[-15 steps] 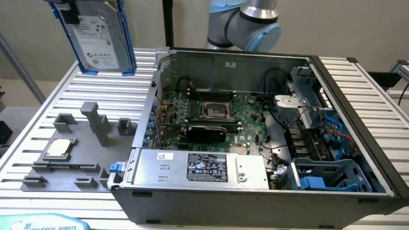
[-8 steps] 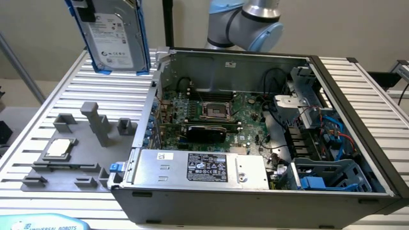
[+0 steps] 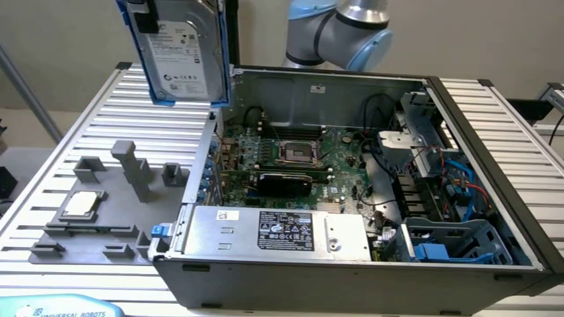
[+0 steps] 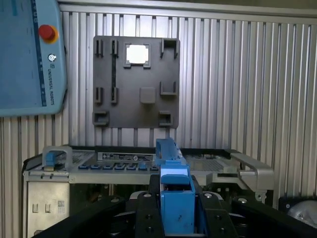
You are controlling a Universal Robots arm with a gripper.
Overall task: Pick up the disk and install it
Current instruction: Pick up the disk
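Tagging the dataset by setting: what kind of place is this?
Likely a robotics lab bench set up for PC assembly: an open computer case with its motherboard exposed on a ribbed metal table, a robot arm behind it, and the disk held aloft.

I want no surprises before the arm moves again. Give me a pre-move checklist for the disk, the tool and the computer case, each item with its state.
1. Disk clamped in tool: ok, its blue frame is pinched in it.
2. Disk off grey fixture: ok, it hangs upright in the air.
3. Computer case open: ok.
4. Blue drive bay free: cannot tell.
5. Cables clear of the bay: cannot tell, they run right beside it.
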